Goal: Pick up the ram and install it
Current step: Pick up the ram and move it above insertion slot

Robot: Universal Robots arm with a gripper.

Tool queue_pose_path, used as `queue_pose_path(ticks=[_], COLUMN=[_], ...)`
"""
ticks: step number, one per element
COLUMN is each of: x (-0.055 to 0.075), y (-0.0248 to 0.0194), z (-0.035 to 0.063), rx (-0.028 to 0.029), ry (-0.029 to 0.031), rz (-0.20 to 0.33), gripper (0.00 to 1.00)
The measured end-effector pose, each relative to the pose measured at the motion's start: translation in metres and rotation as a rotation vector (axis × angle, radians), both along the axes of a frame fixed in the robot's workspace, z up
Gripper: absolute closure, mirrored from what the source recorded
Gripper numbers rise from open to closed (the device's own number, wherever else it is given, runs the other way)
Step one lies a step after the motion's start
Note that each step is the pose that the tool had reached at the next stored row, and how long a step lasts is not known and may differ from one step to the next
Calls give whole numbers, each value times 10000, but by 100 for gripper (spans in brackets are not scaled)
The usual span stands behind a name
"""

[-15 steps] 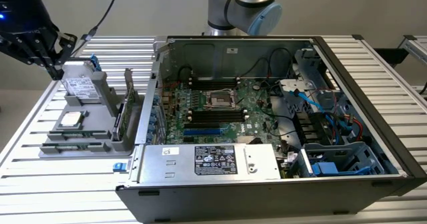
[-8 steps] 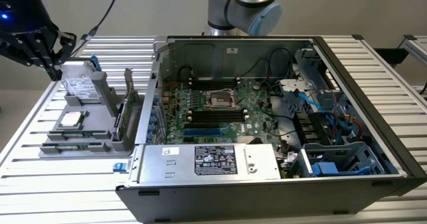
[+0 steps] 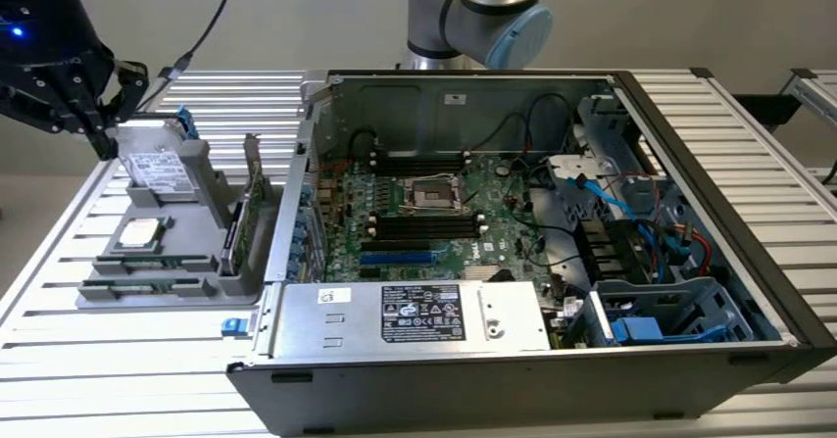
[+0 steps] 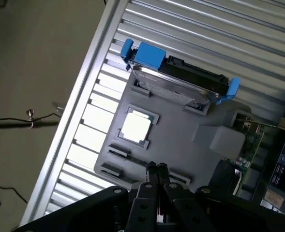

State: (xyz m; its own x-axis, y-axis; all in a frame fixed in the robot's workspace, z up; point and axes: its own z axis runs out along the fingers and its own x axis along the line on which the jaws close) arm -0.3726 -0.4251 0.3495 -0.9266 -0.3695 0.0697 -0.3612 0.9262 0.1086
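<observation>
End effector (image 4: pixel 157 166) closed above gray tray (image 4: pixel 181 123)

A silvery table (image 3: pixel 746 115) of ribbed metal slats spans the scene, the slats running from the exterior view's left to its right. Behind its far edge stands a plain, pale beige wall (image 3: pixel 301 17). Beside the table lies a dull tan floor (image 4: pixel 31 58) with thin black cables (image 4: pixel 11 122) trailing over it. Bright light glares off the slats near the table's edge.
</observation>
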Motion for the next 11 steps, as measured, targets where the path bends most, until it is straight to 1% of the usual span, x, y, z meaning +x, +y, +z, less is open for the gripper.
queue_pose_path(ticks=[11], x=[0], y=[0], z=[-5], rx=[0], ry=[-1], rz=[2004], gripper=[90])
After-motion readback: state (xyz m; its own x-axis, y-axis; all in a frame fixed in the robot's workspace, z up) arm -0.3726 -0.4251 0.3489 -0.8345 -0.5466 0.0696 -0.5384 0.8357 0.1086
